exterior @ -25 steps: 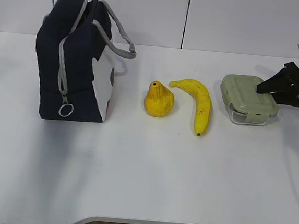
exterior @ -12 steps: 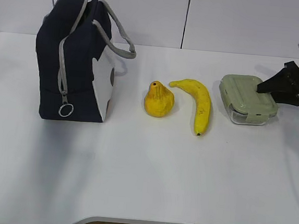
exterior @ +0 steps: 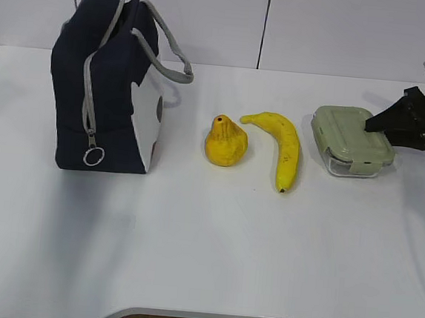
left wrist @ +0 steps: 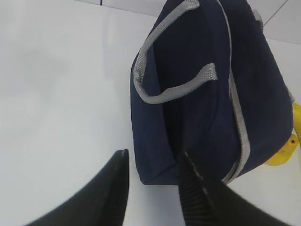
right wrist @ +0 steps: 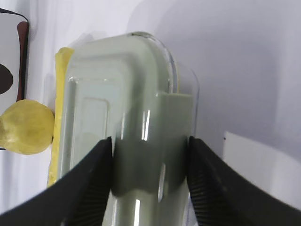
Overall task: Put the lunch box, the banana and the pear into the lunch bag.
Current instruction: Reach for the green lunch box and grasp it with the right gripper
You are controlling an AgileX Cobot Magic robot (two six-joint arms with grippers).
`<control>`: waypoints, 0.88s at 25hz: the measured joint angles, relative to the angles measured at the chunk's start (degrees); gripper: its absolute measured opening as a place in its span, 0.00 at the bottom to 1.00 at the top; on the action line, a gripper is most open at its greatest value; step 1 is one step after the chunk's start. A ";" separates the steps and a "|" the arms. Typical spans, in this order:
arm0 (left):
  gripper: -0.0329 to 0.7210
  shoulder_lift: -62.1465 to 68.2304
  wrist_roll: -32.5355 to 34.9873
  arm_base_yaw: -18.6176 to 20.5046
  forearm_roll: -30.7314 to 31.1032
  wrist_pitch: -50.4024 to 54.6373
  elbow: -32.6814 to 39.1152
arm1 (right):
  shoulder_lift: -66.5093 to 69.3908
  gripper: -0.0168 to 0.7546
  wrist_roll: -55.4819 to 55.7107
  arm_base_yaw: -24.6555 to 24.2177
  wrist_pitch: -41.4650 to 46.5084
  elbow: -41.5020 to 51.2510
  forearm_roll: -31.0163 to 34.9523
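The lunch box (exterior: 352, 140), clear with a sage-green lid, sits at the right of the table. My right gripper (exterior: 369, 126) reaches in from the right, open, its tips low over the lid's right end. In the right wrist view (right wrist: 149, 150) the fingers stand apart over the lid (right wrist: 117, 108), with shadow between them. The banana (exterior: 282, 146) and the pear (exterior: 226, 141) lie mid-table. The navy lunch bag (exterior: 107, 83) stands upright at the left, its zipper ring (exterior: 93, 156) hanging low. My left gripper (left wrist: 153, 165) is open beside the bag (left wrist: 207, 94); it is outside the exterior view.
The table's front edge (exterior: 199, 315) runs along the bottom, and a white wall stands behind. The bag's grey handles (exterior: 165, 58) arch toward the pear. In the right wrist view the banana (right wrist: 60, 117) and pear (right wrist: 26, 127) lie beyond the lunch box.
The right gripper has stayed in place at the lid's right end. The lunch box has shifted a little to the left. The rest is still.
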 joint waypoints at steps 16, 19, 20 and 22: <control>0.41 0.00 0.00 0.00 0.00 0.00 0.00 | 0.00 0.52 0.00 0.00 0.00 0.00 0.24; 0.41 0.00 0.00 0.00 0.00 0.00 0.00 | 0.00 0.52 0.00 0.00 0.00 0.00 0.24; 0.41 0.00 0.00 0.00 0.00 0.00 0.00 | 0.00 0.52 0.00 0.00 0.00 0.00 0.24; 0.41 0.00 0.00 0.00 0.00 0.00 0.00 | 0.00 0.52 0.00 0.00 0.00 0.00 0.33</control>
